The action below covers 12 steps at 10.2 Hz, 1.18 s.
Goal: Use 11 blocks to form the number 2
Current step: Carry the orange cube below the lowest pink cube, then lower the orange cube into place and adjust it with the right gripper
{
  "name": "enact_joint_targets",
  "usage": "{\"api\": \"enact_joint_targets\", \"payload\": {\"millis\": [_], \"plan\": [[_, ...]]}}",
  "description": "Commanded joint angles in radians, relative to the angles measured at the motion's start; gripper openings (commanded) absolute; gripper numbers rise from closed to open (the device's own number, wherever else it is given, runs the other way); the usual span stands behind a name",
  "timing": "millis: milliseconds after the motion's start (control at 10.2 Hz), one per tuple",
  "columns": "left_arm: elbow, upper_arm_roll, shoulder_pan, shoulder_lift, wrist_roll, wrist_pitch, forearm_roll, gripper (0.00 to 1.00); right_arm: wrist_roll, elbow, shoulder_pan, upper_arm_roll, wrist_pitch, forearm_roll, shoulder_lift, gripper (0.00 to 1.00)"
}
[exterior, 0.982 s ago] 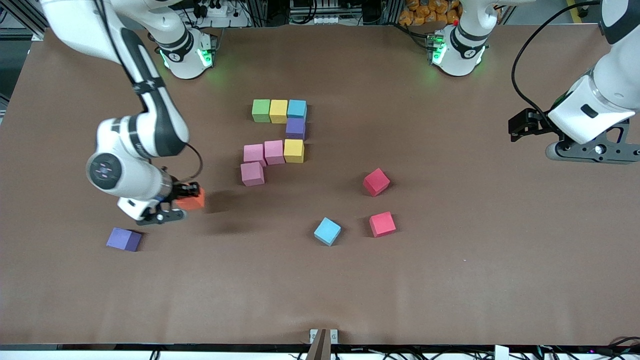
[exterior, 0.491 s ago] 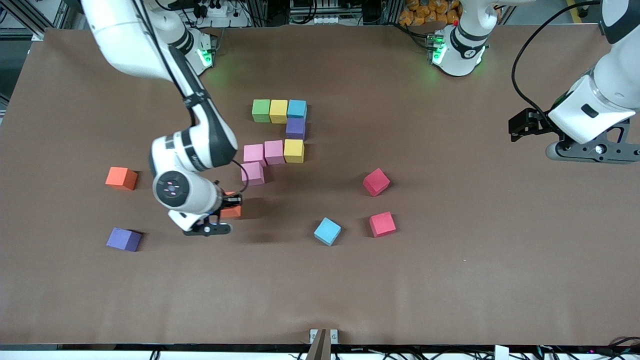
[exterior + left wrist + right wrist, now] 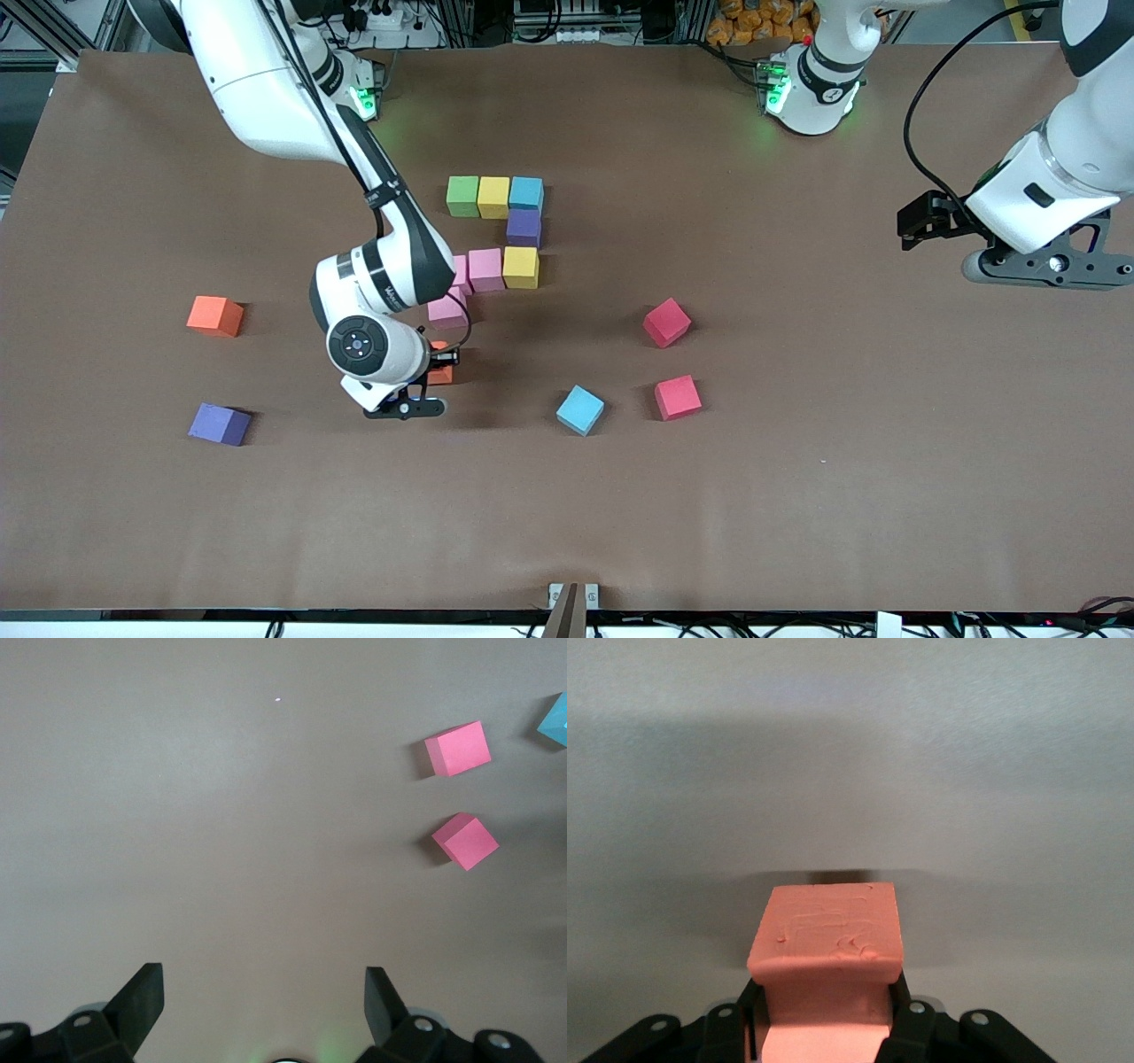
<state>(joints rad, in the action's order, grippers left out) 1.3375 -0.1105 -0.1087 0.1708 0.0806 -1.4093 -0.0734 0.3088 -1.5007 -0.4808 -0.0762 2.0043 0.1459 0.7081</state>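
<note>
Below centre-frame, the right gripper (image 3: 440, 365) is clamping an orange foam cube (image 3: 827, 943) close to the pink foam cube (image 3: 446, 309); descending misaligned risks nudging it. At the frame's right edge, the left gripper (image 3: 264, 992) is waiting with jaws spread, empty.

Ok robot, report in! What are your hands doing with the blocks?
Right tool shut on orange block, beside the lower pink block of the unfinished 2. Left tool open, waiting at its table end. Nothing in the way.

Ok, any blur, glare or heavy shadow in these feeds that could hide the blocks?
Front view: even light, no glare; the right gripper casts a soft shadow on the table, and the arm covers part of a pink block. Right wrist view: the held orange block is sharp, with a broad faint shadow band above it. Left wrist view: sharp; both red blocks show short shadows; left gripper jaws open.
</note>
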Motion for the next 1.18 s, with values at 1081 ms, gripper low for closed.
{"api": "enact_joint_targets", "payload": {"millis": [1081], "plan": [[0.006,-0.006,0.001,-0.016,-0.001,0.012,0.004,1.00,0.012,-0.095,-0.039,0.010,0.062,-0.014,-0.015,0.00]]}}
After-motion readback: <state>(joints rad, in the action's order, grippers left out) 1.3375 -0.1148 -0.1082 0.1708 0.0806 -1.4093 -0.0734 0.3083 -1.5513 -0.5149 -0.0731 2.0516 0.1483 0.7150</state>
